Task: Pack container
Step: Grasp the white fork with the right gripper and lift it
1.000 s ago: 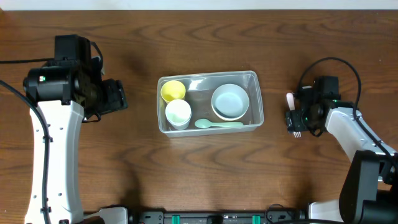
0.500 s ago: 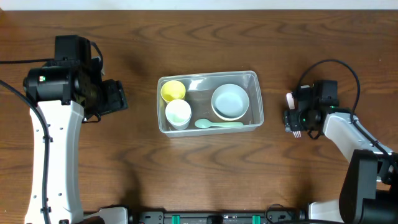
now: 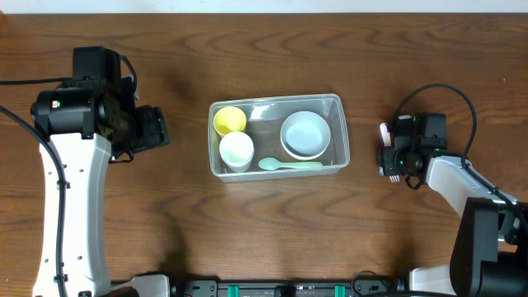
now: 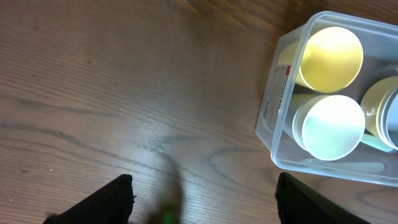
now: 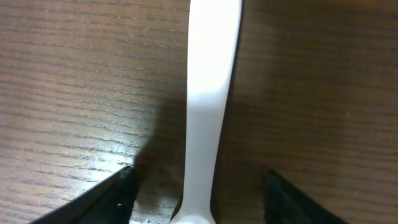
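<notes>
My right claw (image 5: 199, 194) hangs apart at the bottom of my wrist view, astride the white utensil (image 5: 208, 93) lying on the wood. I judge this is the grasp: pinch the handle squarely, then lift. The container (image 3: 275, 99) sits mid-frame overhead, holding cups (image 3: 230, 120), a bowl (image 3: 305, 134) and a spoon (image 3: 289, 165); beyond it my left claw (image 4: 205, 202) gapes empty.

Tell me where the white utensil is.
Overhead view: the white utensil lies on the table right of the container, under the right gripper, whose open fingers straddle its handle.
</notes>
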